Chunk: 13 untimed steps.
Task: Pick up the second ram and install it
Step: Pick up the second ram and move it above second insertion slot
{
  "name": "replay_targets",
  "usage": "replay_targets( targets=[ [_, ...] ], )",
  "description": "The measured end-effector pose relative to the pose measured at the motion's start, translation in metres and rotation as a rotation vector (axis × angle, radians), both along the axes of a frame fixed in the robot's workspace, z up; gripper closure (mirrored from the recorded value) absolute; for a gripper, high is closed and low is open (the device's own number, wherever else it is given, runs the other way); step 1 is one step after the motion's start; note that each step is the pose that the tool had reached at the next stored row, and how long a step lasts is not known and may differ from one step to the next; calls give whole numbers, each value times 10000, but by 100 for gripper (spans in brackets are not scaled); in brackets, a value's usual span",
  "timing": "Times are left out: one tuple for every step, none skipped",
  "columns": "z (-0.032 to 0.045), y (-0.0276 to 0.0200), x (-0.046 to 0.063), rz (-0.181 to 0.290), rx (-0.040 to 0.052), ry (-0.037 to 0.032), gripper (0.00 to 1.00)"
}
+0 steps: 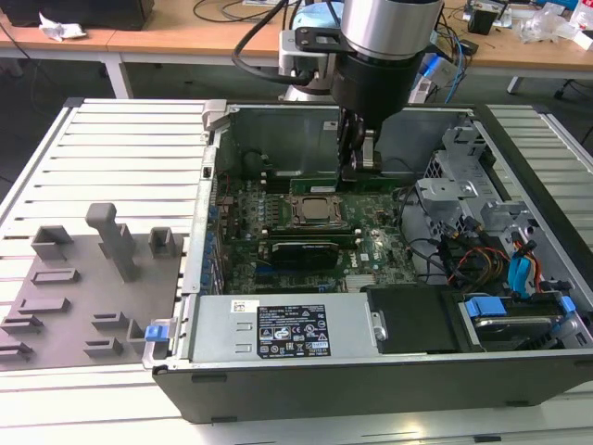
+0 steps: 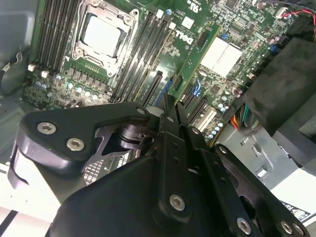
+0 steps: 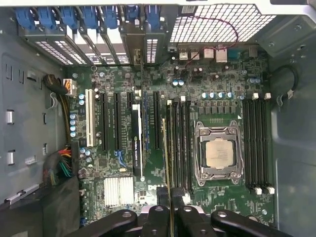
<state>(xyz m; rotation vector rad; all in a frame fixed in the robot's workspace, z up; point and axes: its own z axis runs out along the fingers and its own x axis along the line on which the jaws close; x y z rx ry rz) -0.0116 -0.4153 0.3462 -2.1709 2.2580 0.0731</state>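
Gripper (image 3: pixel 170 210) fingers clamped on the second ram (image 3: pixel 165 153), held edge-down over slots beside the CPU socket (image 3: pixel 217 154); judged not yet seated.

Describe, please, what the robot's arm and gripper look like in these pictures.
The arm is a silver-grey cylinder with a black wrist section, and black cables loop off it. The gripper is black, with slim dark fingers. In both wrist views its black linkage arms carry silver screws.
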Motion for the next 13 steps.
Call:
replay_targets(
  targets=[
    [-16, 0, 2, 0, 1, 0, 87],
    [-39, 0, 5, -1, 0, 0, 87],
    [-65, 0, 10, 0, 1, 0, 87],
    [-87, 0, 14, 0, 1, 0, 87],
    [-95, 0, 15, -1, -2, 2, 87],
    [-95, 0, 16, 0, -2, 1, 87],
    [-96, 0, 16, 0, -1, 1, 87],
    [-97, 0, 16, 0, 1, 0, 87],
    [-96, 0, 17, 0, 0, 1, 87],
    [-96, 0, 17, 0, 0, 1, 87],
    [-96, 0, 17, -1, 0, 1, 87],
    [-96, 0, 17, 0, 0, 1, 87],
    [-96, 0, 17, -1, 0, 0, 87]
  ],
)
